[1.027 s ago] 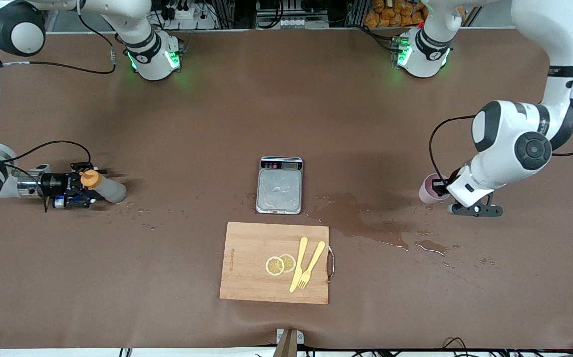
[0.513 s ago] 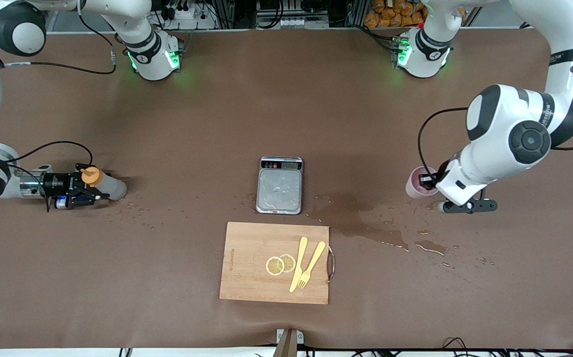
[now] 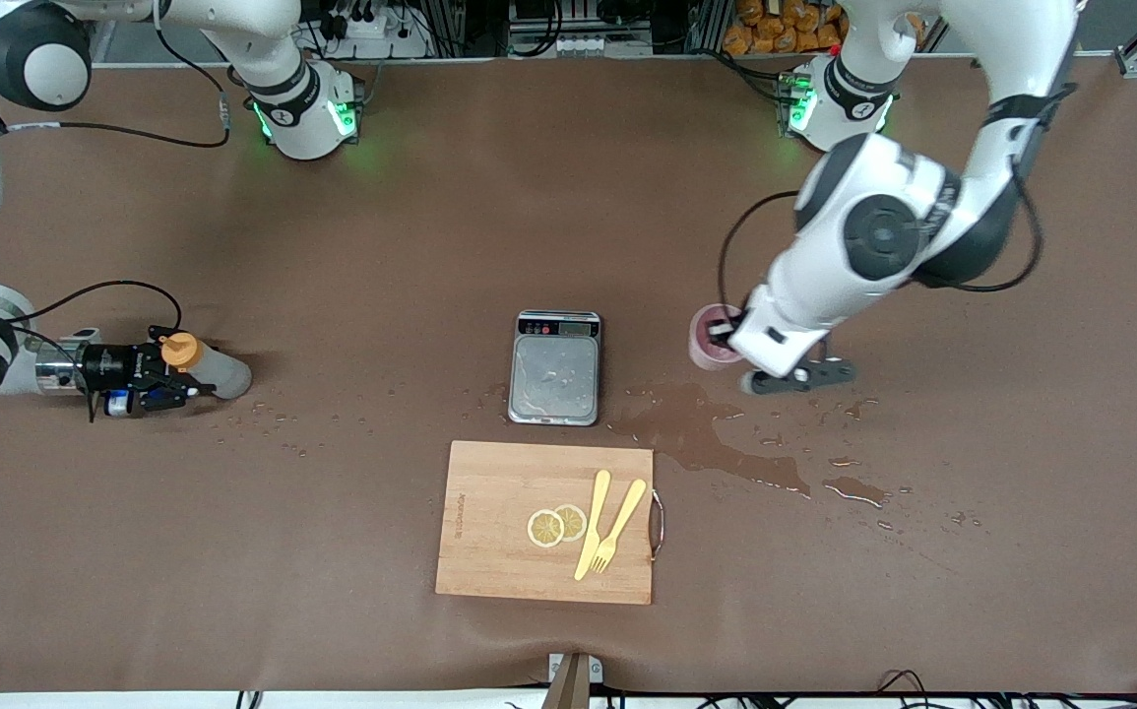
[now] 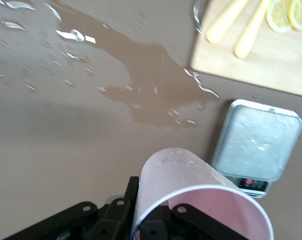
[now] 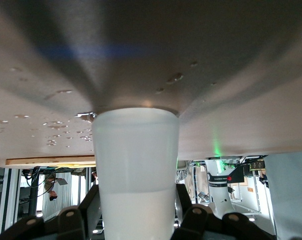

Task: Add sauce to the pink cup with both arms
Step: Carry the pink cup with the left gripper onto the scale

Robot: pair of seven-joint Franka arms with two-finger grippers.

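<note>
Front view: left gripper [image 3: 726,340] clamps the pink cup [image 3: 709,337] beside the scale [image 3: 555,367], while right gripper [image 3: 174,379] grips the sauce [image 3: 204,369] near the table's [image 3: 568,197] right-arm end.

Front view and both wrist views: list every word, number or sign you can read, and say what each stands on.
Nothing can be read for certain.
Cutting board: a small mark printed along one edge, too small to read.
Scale: display strip and red buttons, no figures legible; blurred in the left wrist view too.
Arm bases: dark bands with marks, too small to read.
Sauce bottle and pink cup: no label visible.
</note>
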